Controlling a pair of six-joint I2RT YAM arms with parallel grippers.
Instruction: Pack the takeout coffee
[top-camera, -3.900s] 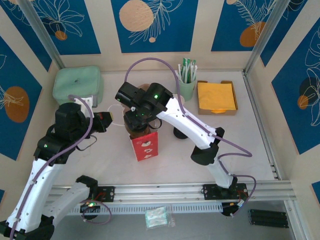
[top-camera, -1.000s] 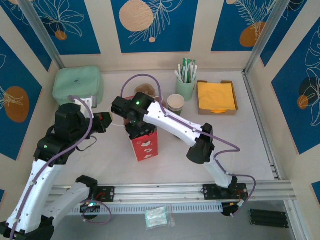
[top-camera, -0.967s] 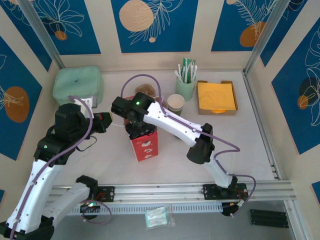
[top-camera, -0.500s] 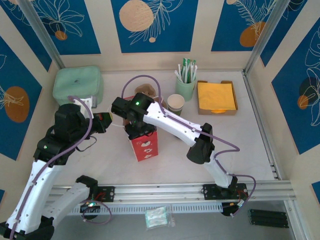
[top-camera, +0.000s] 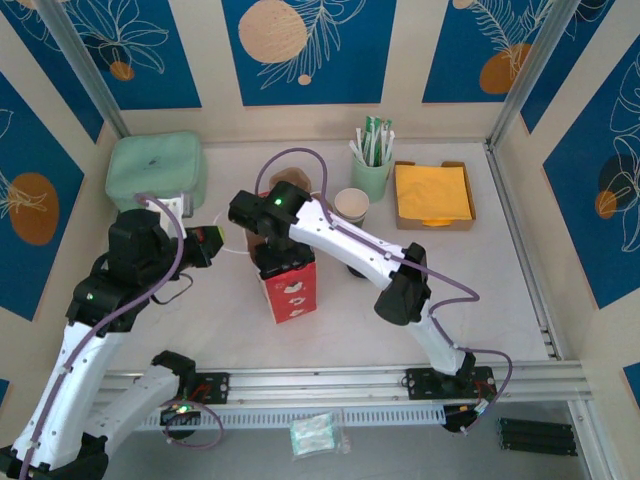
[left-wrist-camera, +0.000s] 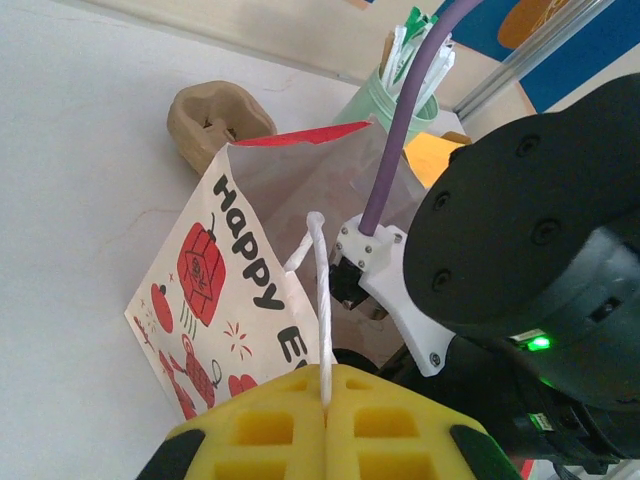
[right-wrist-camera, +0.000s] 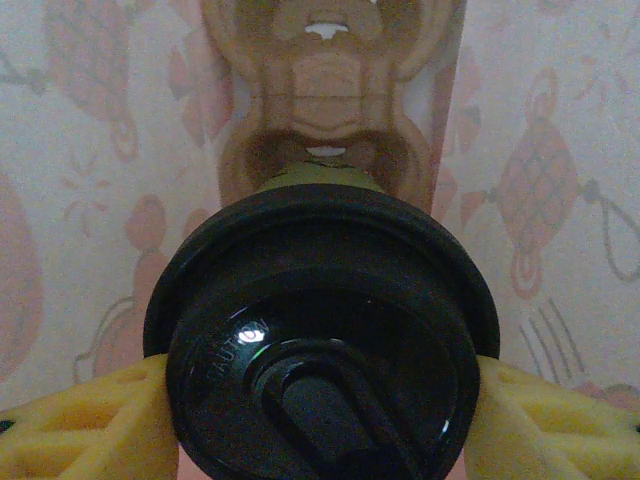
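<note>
The takeout coffee (right-wrist-camera: 320, 340), seen from above by its round black lid, sits between the yellow fingers of my right gripper (right-wrist-camera: 318, 415), which is shut on it inside the red paper bag (top-camera: 290, 290). Below the cup, at the bag's bottom, lies a brown moulded cup carrier (right-wrist-camera: 325, 90). My right wrist (top-camera: 268, 215) reaches down into the bag's mouth. My left gripper (left-wrist-camera: 326, 405) is shut on the bag's white handle (left-wrist-camera: 320, 300) and holds it up to the left of the bag (left-wrist-camera: 230, 290). In the top view, the left gripper (top-camera: 212, 240) is beside the bag.
A mint-green box (top-camera: 157, 170) stands at the back left. Behind the bag lies a brown moulded piece (top-camera: 290, 180). A lidless cup (top-camera: 351, 205), a green holder of sachets (top-camera: 374, 160) and a tray of orange napkins (top-camera: 433, 195) are at the back right. Black lids (top-camera: 358, 268) lie under the right arm.
Since the earliest frame my right gripper has gone down into the bag with the cup. In the last second its wrist shifted slightly towards the back. The left arm has held still.
</note>
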